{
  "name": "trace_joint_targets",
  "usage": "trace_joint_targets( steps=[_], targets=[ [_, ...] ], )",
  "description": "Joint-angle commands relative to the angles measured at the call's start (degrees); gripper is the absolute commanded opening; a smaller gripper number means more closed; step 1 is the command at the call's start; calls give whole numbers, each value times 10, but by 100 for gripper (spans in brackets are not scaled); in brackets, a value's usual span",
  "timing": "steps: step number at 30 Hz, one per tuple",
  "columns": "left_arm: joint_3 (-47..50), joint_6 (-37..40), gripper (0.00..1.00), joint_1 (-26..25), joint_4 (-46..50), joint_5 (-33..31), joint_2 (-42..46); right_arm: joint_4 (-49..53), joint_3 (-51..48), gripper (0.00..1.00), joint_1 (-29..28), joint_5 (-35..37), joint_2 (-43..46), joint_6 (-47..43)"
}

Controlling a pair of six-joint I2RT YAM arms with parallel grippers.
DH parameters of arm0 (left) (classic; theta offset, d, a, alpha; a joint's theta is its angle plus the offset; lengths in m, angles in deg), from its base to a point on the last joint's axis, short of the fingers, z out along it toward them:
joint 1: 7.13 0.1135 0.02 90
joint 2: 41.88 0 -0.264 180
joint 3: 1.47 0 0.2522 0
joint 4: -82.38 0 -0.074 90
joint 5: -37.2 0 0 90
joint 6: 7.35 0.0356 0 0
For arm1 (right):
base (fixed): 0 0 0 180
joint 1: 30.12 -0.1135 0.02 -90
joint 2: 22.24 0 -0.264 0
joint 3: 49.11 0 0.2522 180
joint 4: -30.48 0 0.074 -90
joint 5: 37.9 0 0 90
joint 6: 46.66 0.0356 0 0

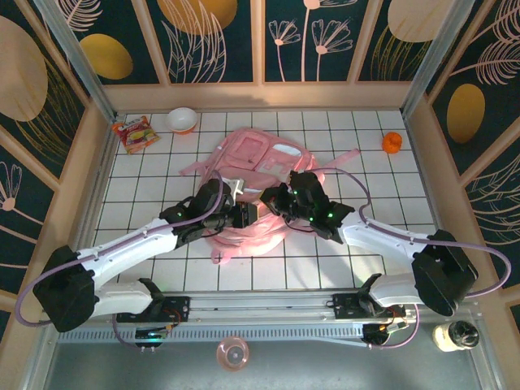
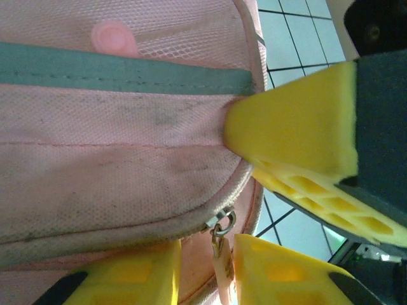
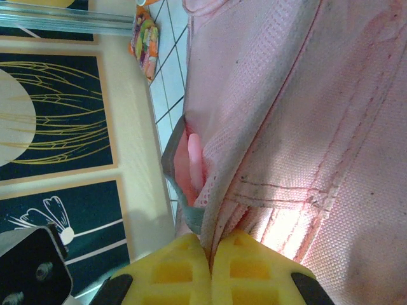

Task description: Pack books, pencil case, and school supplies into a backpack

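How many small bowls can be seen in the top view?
2. One white bowl stands at the far edge of the table, beside the snack packet; one pink bowl sits on the near grey ledge. The backpack may hide others.

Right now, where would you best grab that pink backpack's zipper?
Probably the pink pull tab hanging from the metal slider on the backpack's curved edge. It dangles free and thin, so pinch it from both flat sides, where the left gripper straddles it.
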Motion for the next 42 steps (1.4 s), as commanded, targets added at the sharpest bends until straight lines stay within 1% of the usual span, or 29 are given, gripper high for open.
trace_joint_targets(
  steps=[1,3,4,8,11,15,18,19,20,22,23,25,27,30,34,38,42],
  targets=[
    [-24,1,16,-4,10,-26,-9,-31,34,0,-1,6,0,-24],
    [-30,22,4,-4,38,-53,-6,-3,36,0,12,-11,6,-47],
    [-30,33,1,-4,52,-67,-3,11,35,0,21,-22,11,-58],
    [-5,72,0,-3,99,-127,25,78,20,0,79,-80,48,-112],
    [22,81,0,2,110,-154,52,140,17,0,130,-131,69,-167],
    [53,80,0,8,91,-164,78,192,20,0,180,-196,71,-224],
    [65,97,0,9,52,-143,84,203,21,0,195,-215,71,-254],
    [67,104,0,8,36,-133,84,206,24,0,197,-213,71,-265],
    [67,107,0,9,23,-123,83,212,30,4,197,-205,71,-279],
    [63,116,0,8,1,-103,77,225,42,22,195,-180,79,-308],
    [59,118,0,8,-7,-94,74,229,46,29,193,-166,86,-327],
    [51,125,0,8,-17,-80,67,230,49,39,186,-139,105,-367],
    [43,133,0,8,-23,-68,62,221,48,46,180,-124,128,-421],
    [33,144,0,8,-26,-57,62,208,47,52,173,-111,157,-506],
    [26,157,0,8,-29,-32,67,204,54,55,168,-128,170,-631],
    [31,173,0,8,-43,3,76,235,79,55,152,-141,147,-780],
    [37,188,0,8,-56,36,79,270,97,57,103,-132,116,-933]
  ],
)
